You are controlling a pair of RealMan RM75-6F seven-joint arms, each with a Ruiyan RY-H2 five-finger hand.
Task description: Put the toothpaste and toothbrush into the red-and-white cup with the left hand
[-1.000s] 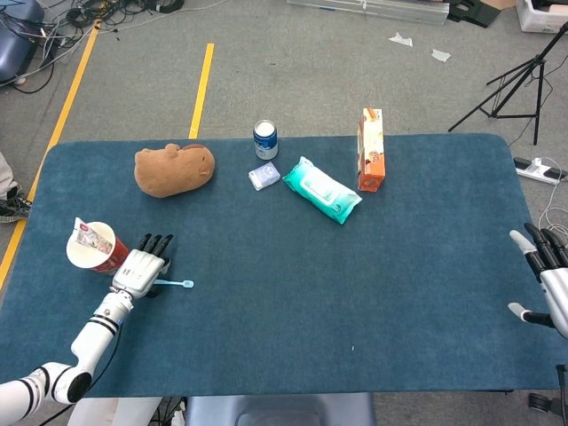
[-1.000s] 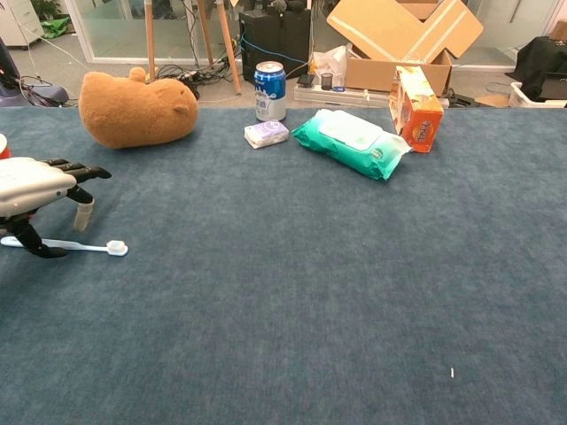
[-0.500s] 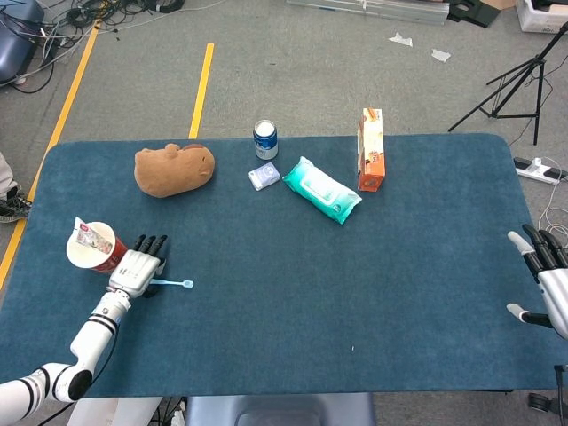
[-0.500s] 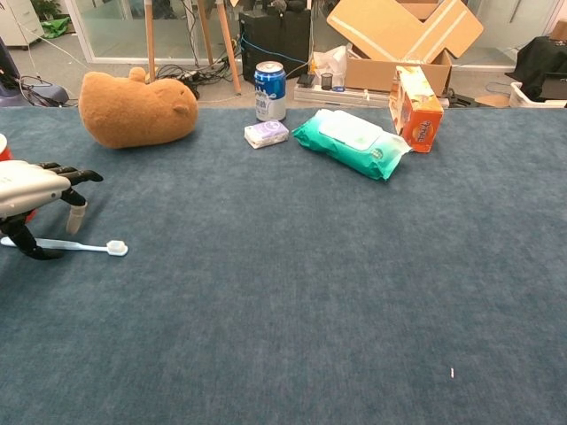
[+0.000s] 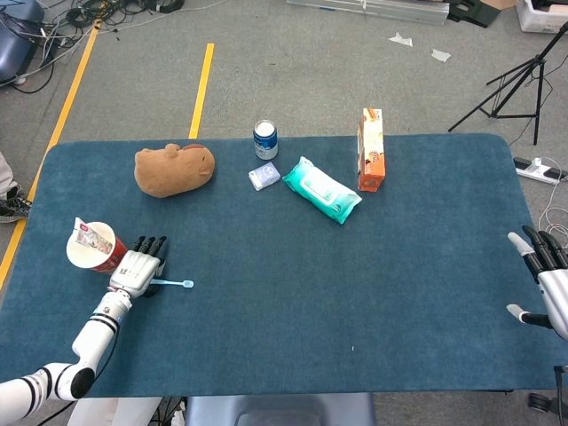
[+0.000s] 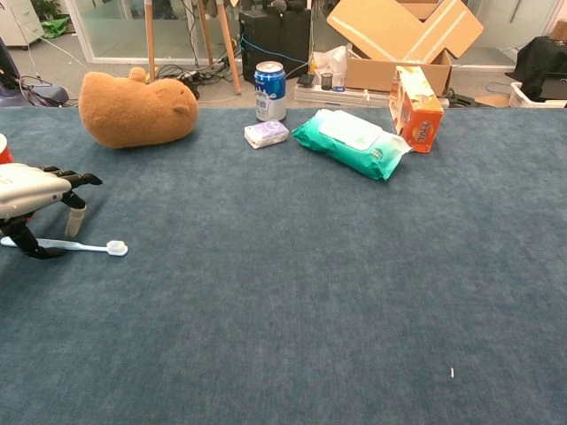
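Note:
The red-and-white cup (image 5: 94, 249) stands near the table's left edge, and a white toothpaste tube (image 5: 84, 233) pokes out of it. Only its red rim (image 6: 3, 149) shows in the chest view. A light-blue toothbrush (image 5: 175, 284) lies flat on the cloth just right of the cup, bristle head pointing right (image 6: 116, 249). My left hand (image 5: 138, 269) hovers over the handle end (image 6: 34, 190), fingers spread, thumb tip down beside the handle, nothing lifted. My right hand (image 5: 543, 273) hovers well above the table's right edge with fingers apart, holding nothing.
A brown plush toy (image 5: 174, 169), a blue can (image 5: 265, 139), a small tissue pack (image 5: 264, 176), a green wipes pack (image 5: 321, 189) and an orange carton (image 5: 371, 149) sit along the far half of the blue table (image 5: 355, 284).
My left hand has drawn back slightly toward the left and sunk a little over the handle. The toothbrush, the cup and the right hand have stayed put.

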